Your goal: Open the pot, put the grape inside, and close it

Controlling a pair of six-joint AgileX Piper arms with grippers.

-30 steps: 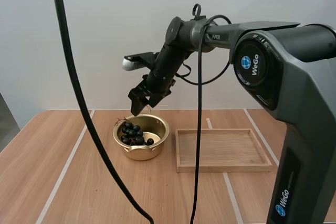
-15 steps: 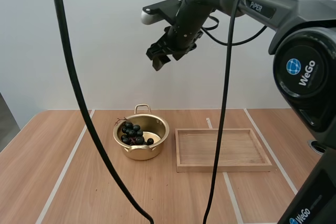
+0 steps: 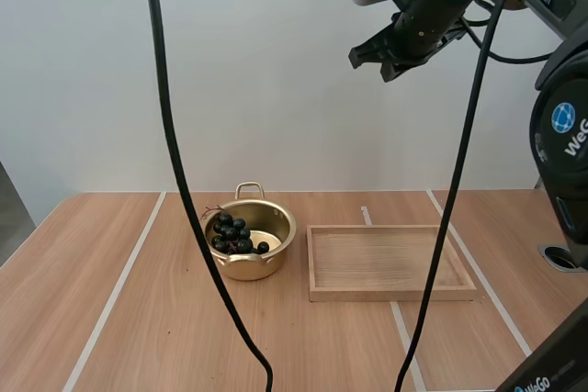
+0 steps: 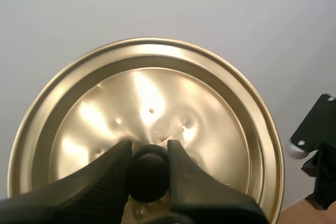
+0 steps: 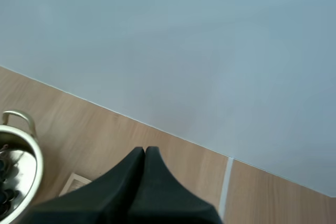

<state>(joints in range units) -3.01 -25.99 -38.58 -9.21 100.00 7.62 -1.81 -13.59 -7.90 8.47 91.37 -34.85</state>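
overhead, closed right jaws hang well above the pot (image 3: 241, 269).

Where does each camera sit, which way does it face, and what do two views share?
High view: behind and above the bases, looking forward and down over the wooden table; my right gripper hangs high above it.
Left wrist view: on my left arm, facing the round golden lid, whose black knob my left gripper pinches.
Right wrist view: on my right arm, looking down past its shut fingers at the table.
Shared: high and right wrist views both show the golden pot holding dark grapes.
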